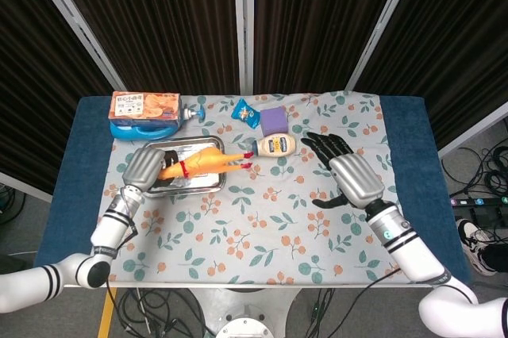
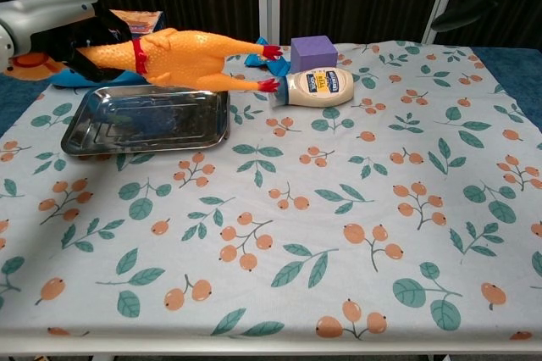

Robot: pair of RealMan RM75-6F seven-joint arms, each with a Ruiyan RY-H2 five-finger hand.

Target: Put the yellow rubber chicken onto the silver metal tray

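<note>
Head view, left to right: one left hand (image 1: 144, 168) at left of centre, fingers wrapped round the head end of one yellow rubber chicken (image 1: 200, 163). Chicken held above one silver metal tray (image 1: 191, 185), long axis running left-right across the frame, head at left under the hand, red feet poking past the tray's right edge towards one mayonnaise bottle (image 1: 276, 145). Touching the tray or not: cannot tell. Further up, at upper left, one orange snack box (image 1: 144, 105) on one blue container (image 1: 141, 128); print on the box too small to read. One blue wrapped packet (image 1: 246, 113) and one purple block (image 1: 274, 120) near top centre. Right of centre, one right hand (image 1: 349, 175), fingers spread apart, holding nothing, well apart from the chicken.

Chest view: chicken (image 2: 182, 59) in upper left, raised over the tray (image 2: 149, 118), red collar near the left hand (image 2: 63, 22), feet just beside the mayonnaise bottle (image 2: 319, 88). Bottle label blue and yellow, wording blurred. Purple block (image 2: 313, 52) behind the bottle. All on one leaf-and-berry tablecloth (image 2: 339, 234).
</note>
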